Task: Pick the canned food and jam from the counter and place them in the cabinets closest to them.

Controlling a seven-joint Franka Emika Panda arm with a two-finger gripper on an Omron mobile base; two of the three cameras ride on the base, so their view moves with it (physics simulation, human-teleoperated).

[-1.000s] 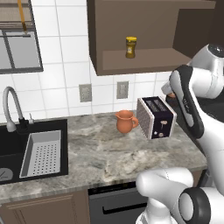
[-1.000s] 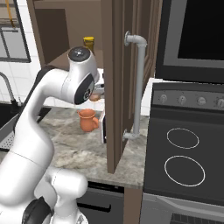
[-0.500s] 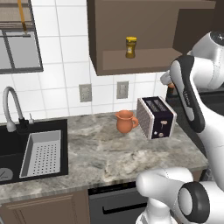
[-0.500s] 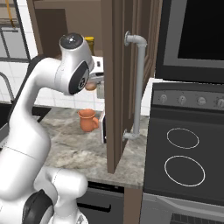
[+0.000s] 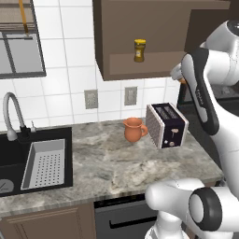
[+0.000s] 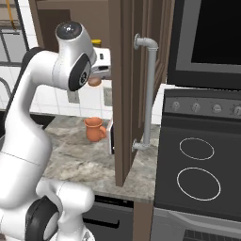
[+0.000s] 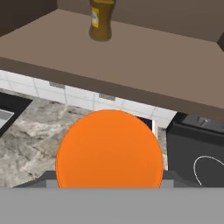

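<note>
The gripper [image 7: 109,186] holds the canned food below the cabinets [image 5: 154,32]' shelf front edge. On the marbled counter [image 5: 102,163], a toaster [image 5: 166,125] stands near its right end, a clay jug [image 5: 133,129] beside it.

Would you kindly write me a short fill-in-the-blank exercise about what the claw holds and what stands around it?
1. The claw is shut on the round ____ can.
2. On the cabinets' shelf stands a tall amber ____.
3. On the counter, the clay pitcher sits just left of the ____.
4. At the counter's left end lies a black ____.

Missing words: orange; jar; toaster; sink
</note>
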